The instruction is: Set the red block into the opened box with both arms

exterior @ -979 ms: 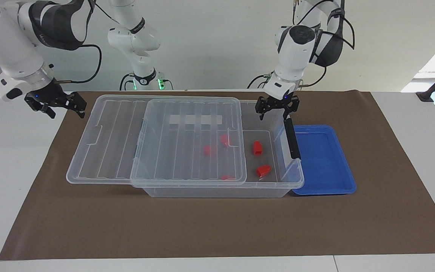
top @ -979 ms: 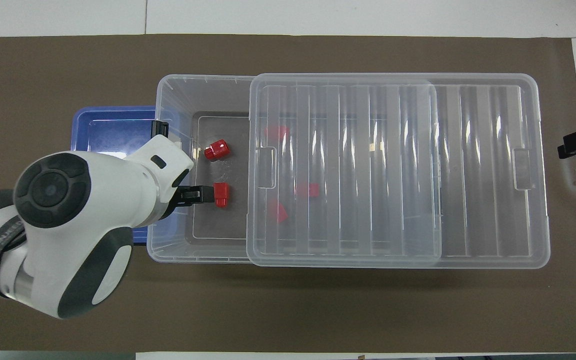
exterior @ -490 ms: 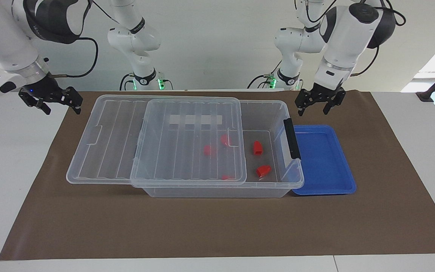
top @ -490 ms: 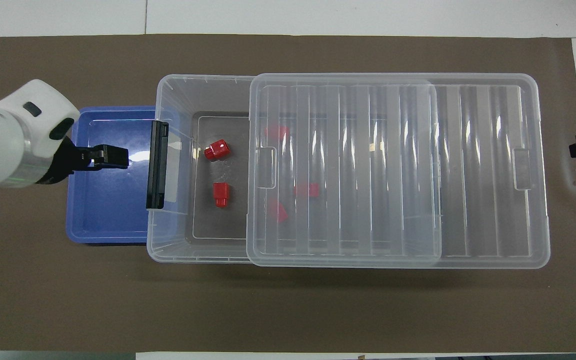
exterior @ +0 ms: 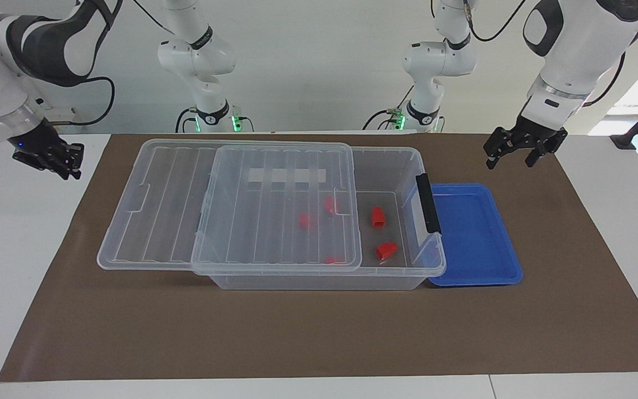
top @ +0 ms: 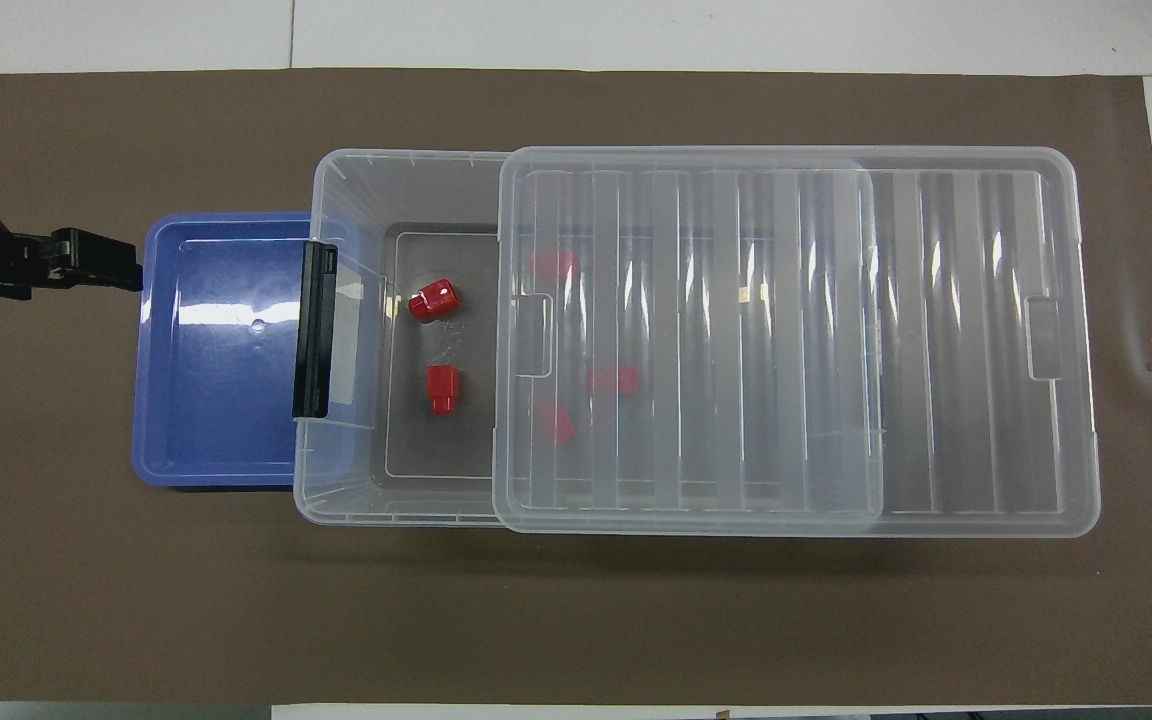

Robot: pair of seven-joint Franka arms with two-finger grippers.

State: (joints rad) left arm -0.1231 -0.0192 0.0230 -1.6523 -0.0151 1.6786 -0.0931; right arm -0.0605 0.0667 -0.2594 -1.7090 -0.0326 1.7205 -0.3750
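The box [exterior: 319,277] is set in the middle of the bench [exterior: 319,332], and its lid [exterior: 147,221] is slid part way off toward the right arm's end. Two red blocks [exterior: 377,216] are seen in the open part of the box, and more are seen under the lid. A blue tray [exterior: 479,233] is laid just beside the box.

The left gripper [exterior: 517,155] is held up over the bench near the tray, spread open and with nothing in it. The right gripper [exterior: 56,162] is held up past the lid; it is mostly shut and still closing.
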